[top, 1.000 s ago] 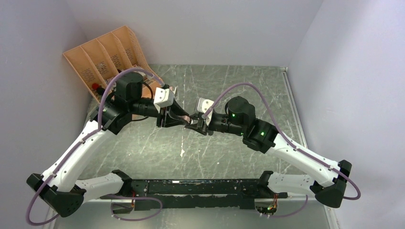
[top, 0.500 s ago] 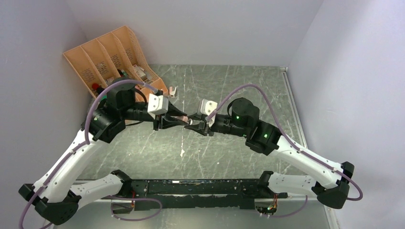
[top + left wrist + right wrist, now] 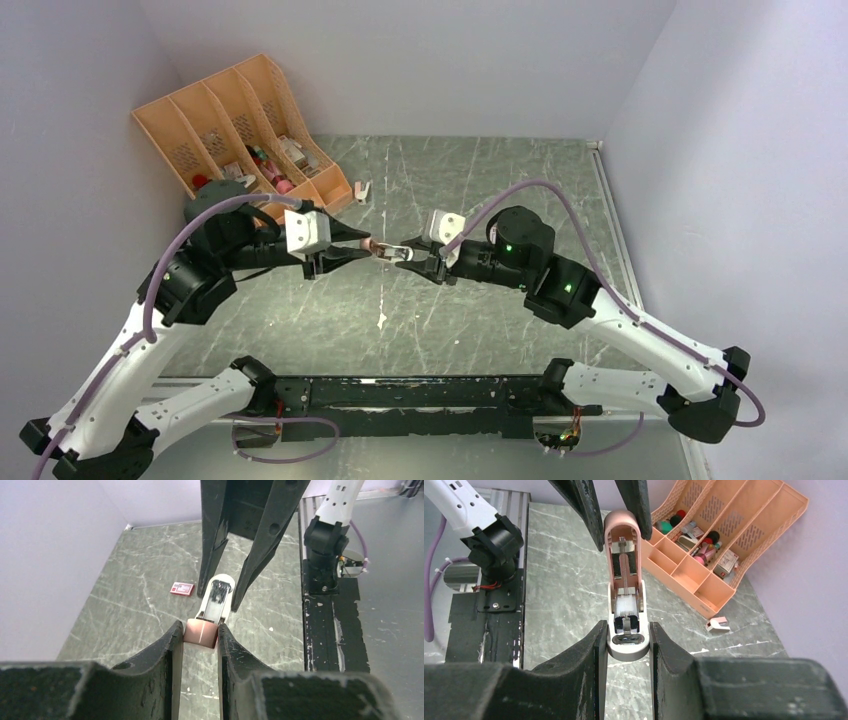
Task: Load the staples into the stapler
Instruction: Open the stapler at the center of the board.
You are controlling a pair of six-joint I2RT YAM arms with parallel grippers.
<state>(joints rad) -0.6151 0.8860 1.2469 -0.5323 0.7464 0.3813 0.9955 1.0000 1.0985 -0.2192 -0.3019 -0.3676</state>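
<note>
I see a lab test cell — plain pale walls (image 3: 400, 60) box in a marbled desk (image 3: 500, 180), robot arms (image 3: 640, 330) bolted on.

The stapler (image 3: 386, 249) hangs above the middle of the table (image 3: 500, 180), between the two arms. The left gripper (image 3: 366, 245) clamps its left end and the right gripper (image 3: 408, 254) its right end, tips facing each other. Behind and to the left, a compartmented desk organiser (image 3: 215, 100) stands in the table's far left corner, with small items in its compartments. The staples box (image 3: 361, 190) lies on the table under the right arm, apart from the stapler.
</note>
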